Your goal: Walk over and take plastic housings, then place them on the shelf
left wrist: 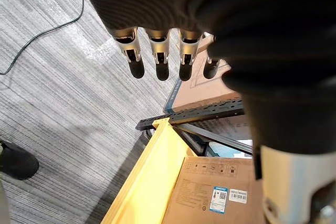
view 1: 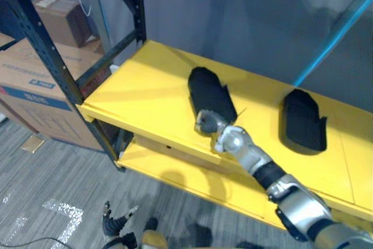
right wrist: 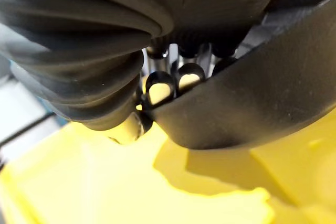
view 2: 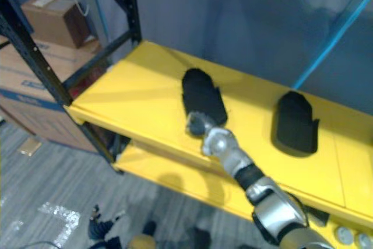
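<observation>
Furthest left stood stacked brown cardboard boxes (view 1: 35, 80) on a grey, finely striped floor (view 1: 46, 179). Beside them rose the dark perforated steel upright (view 1: 46, 51) of a rack. Low by the floor the left hand (left wrist: 158, 56) hung down, its silver fingers (left wrist: 136, 59) straight, slack and holding nothing.

The upright carried a smooth, glossy yellow shelf (view 1: 145, 97), with a second yellow board (view 1: 175, 173) below it. On the upper shelf lay the first housing (view 1: 210, 94), a matte black plastic shell, long with a rounded far end and a notched near end, flat on the board. The right hand (view 1: 208, 122) was at its near end. In the right wrist view its dark-tipped fingers (right wrist: 157, 88) were curled round the shell's smooth curved rim, gripping it.

Well to the right lay the second housing (view 1: 303, 121), of the same black, rounded shape, also flat on the shelf. A slanted blue pole (view 1: 332, 36) crossed the grey wall behind it.
</observation>
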Robot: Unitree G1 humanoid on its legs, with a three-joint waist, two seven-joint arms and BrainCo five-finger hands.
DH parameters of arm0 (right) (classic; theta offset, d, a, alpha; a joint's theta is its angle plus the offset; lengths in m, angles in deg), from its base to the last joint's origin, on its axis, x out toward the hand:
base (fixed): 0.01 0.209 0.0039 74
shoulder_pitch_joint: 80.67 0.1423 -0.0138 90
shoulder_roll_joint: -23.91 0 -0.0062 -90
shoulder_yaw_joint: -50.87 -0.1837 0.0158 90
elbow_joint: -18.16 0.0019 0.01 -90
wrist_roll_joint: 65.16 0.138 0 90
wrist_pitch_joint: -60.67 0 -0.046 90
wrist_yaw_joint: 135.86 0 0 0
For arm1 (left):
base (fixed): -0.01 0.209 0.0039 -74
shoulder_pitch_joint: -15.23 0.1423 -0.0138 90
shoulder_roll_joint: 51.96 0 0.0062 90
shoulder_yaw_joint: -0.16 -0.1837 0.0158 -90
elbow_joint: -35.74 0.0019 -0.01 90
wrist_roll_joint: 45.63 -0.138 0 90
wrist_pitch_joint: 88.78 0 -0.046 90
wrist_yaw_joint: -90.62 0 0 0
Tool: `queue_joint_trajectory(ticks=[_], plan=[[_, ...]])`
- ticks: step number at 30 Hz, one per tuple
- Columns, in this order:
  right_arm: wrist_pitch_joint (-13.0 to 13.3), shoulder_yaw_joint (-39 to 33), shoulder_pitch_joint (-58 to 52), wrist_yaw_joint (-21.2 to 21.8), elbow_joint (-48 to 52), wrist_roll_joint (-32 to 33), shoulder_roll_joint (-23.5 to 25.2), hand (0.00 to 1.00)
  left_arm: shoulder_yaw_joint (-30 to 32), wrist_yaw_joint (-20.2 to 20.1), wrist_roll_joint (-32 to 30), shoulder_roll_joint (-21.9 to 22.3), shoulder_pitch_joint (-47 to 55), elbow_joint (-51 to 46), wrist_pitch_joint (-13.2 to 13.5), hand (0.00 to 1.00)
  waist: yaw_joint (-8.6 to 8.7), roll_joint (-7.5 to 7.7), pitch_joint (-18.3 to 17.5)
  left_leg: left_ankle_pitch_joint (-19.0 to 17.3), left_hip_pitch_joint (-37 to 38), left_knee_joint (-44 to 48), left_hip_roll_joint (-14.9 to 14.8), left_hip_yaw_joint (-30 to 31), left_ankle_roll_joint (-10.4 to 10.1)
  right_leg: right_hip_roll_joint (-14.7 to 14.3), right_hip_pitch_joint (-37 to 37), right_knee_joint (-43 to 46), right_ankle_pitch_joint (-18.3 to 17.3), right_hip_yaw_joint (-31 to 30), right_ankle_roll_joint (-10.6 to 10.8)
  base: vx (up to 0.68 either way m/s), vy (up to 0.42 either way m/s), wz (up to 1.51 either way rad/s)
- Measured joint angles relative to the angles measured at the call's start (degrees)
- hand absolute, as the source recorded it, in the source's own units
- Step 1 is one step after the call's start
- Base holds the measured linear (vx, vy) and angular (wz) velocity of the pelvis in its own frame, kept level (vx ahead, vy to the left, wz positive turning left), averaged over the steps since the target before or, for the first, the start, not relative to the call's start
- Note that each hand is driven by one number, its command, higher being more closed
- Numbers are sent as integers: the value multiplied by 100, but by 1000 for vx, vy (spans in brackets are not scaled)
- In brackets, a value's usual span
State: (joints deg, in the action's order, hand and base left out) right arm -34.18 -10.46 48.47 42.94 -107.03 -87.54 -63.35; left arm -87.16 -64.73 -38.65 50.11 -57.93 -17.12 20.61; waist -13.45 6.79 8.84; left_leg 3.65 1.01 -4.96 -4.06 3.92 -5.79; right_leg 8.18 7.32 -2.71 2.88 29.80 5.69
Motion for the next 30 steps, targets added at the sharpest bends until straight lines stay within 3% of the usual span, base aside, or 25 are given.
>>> queue_joint_trajectory(ticks=[7,13,23,30], plan=[[-561,-491,242,-496,-378,490,268,100,-147,53,201,15,-2,-53,-5,0,3,-39,142,23,45,-6,125,4,33,98,86,-86,46,17,74,1,1,1],[-1006,-726,472,-646,-483,711,378,100,-162,142,221,17,-5,-138,-62,0,6,-36,224,35,41,-10,193,-3,50,173,85,-93,68,21,112,0,0,0],[-1210,-953,675,-778,-623,1113,463,100,-162,152,223,65,-135,-205,-82,0,14,7,386,38,96,-14,225,-19,58,217,171,-105,57,25,111,-9,-2,0],[-1629,-954,729,-886,-449,1263,452,100,-286,171,247,77,-212,-236,-114,0,21,29,378,8,50,-12,158,-90,99,218,91,-72,84,-20,131,4,-12,-4]])
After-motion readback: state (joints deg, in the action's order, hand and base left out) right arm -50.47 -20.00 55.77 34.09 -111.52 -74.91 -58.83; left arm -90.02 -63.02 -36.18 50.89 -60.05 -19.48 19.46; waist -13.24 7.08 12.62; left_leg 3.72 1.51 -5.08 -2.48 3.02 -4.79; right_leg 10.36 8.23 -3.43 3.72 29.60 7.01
